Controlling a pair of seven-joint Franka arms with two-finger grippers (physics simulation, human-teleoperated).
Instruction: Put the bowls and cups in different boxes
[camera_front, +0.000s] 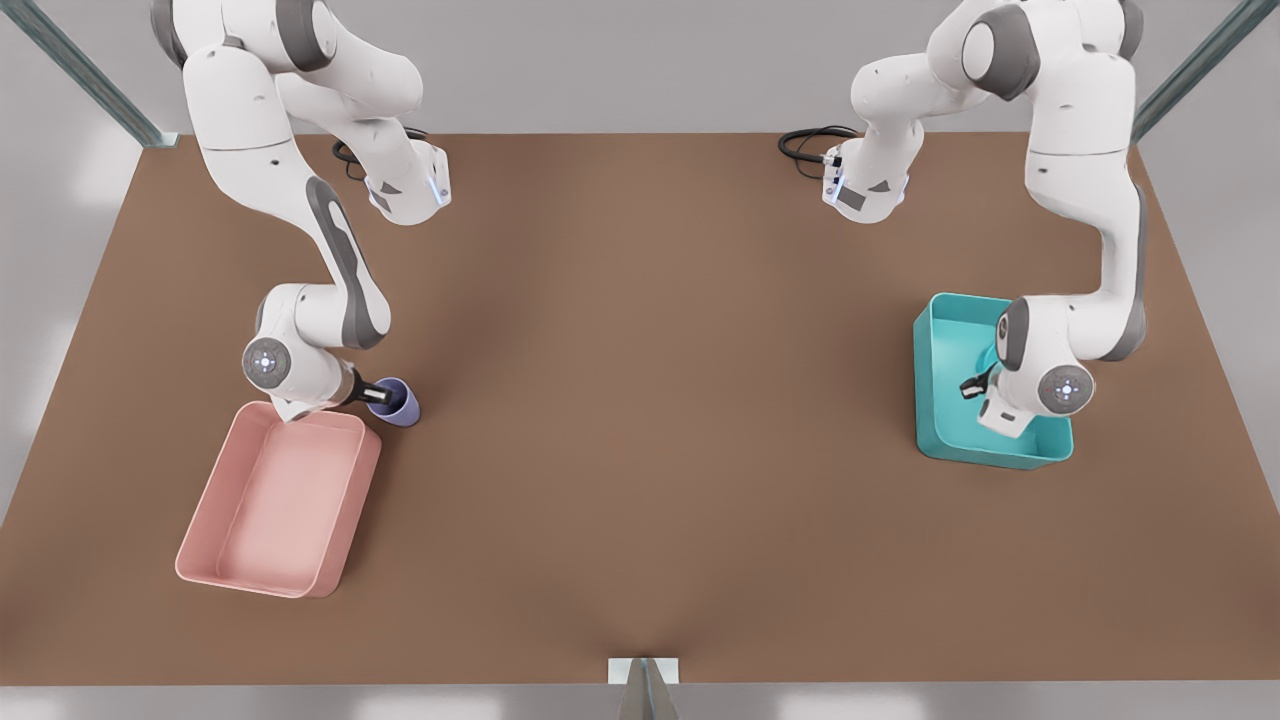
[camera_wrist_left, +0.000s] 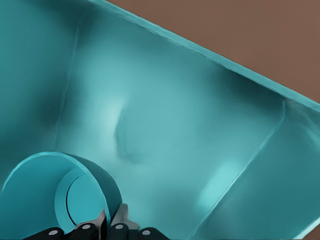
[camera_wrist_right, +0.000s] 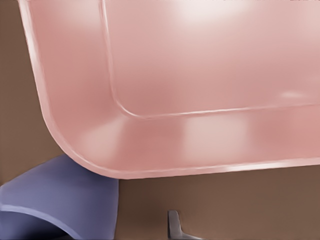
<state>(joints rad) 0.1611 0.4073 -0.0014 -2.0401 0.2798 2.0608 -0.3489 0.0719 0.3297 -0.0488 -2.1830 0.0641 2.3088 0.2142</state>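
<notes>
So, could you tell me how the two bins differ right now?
The pink bin sits on the front view's left and holds nothing, with the lavender cup just outside its corner. The teal bin sits on the front view's right, with the left gripper holding the teal bowl inside it. Both are open-top rectangles.

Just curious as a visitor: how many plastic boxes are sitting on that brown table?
2. The pale pink box lies at the front view's left, beside the lavender cup. The teal box lies at the front view's right.
</notes>
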